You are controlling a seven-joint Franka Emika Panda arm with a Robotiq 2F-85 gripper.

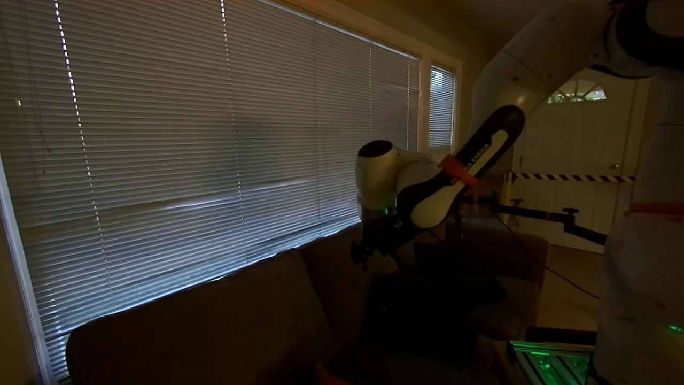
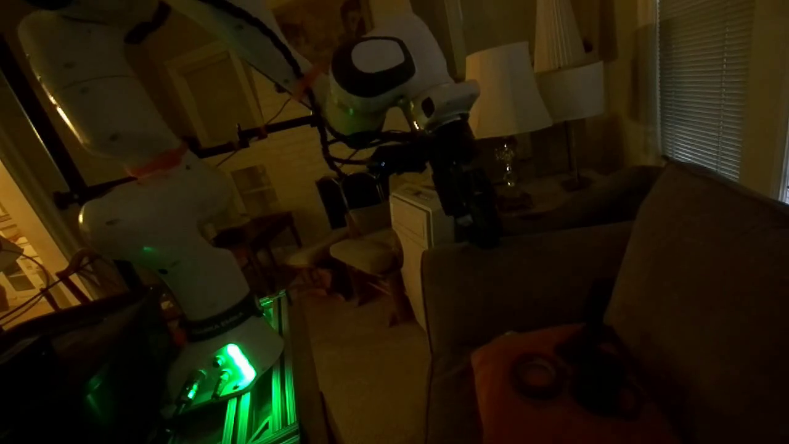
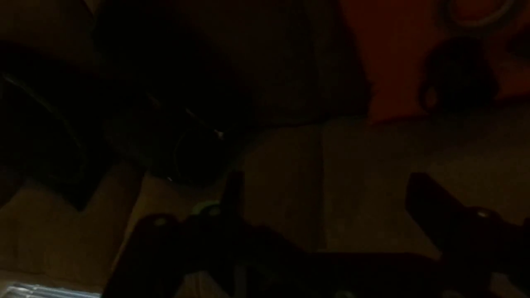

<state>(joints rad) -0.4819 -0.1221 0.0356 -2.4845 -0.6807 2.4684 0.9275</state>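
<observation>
Blinds (image 1: 160,139) hang lowered behind a brown sofa (image 1: 214,315), and the light is very poor. Over the sofa hangs the tool (image 3: 327,176), its fingers spread wide with nothing held. In the wrist view an orange cushion (image 3: 393,74) lies to the upper right, bearing a ring (image 3: 478,23) and, just beside it, a dark lump (image 3: 459,74) too murky to name, both apart from the tool. A dark bulk (image 3: 201,157) shows near one fingertip. Good handling here would mean slow, small moves, that fingertip kept clear of the bulk, fingers squared up before any lowering, and light pressure, since the cushion will probably give
</observation>
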